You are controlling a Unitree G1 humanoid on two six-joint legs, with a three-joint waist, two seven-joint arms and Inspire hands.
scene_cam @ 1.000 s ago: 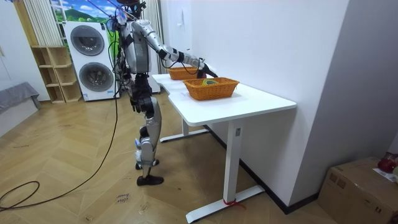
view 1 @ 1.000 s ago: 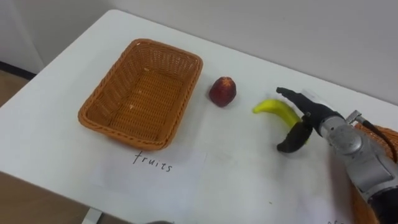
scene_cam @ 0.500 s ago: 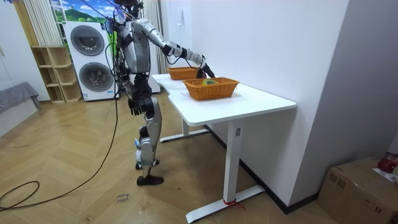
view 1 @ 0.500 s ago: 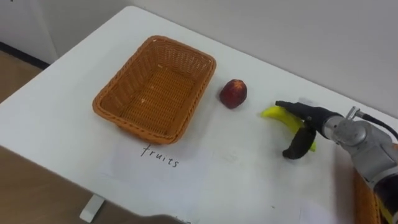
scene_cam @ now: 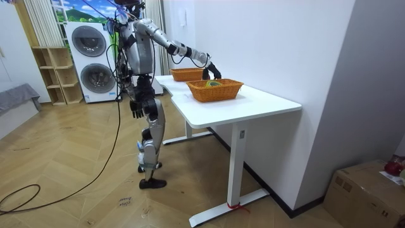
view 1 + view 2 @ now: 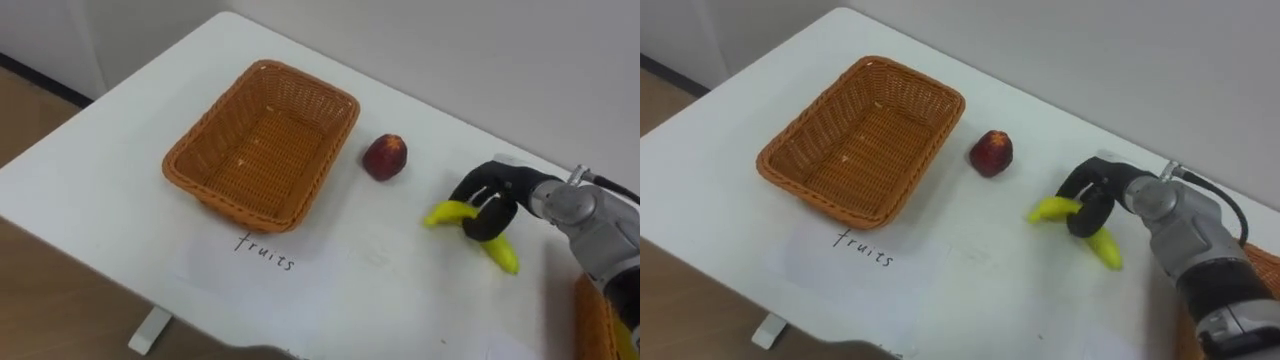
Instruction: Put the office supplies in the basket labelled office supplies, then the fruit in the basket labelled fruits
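Bright, even light casts soft shadows on the white table (image 6: 90, 170).

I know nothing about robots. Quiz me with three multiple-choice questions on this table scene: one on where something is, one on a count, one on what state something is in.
1. Where does the red fruit lie?
A) on the floor
B) on the table, between the wicker basket and the banana
C) in the robot's left hand

2. How many fruits lie inside the wicker basket?
A) none
B) one
C) two

3. What is the right hand doing?
A) lying flat and open on the table
B) curling its fingers round the banana
C) pushing the basket

Answers:
1 B: it sits on the white tabletop just right of the basket's rim.
2 A: the basket's woven bottom is bare.
3 B: the dark fingers wrap the banana's middle.
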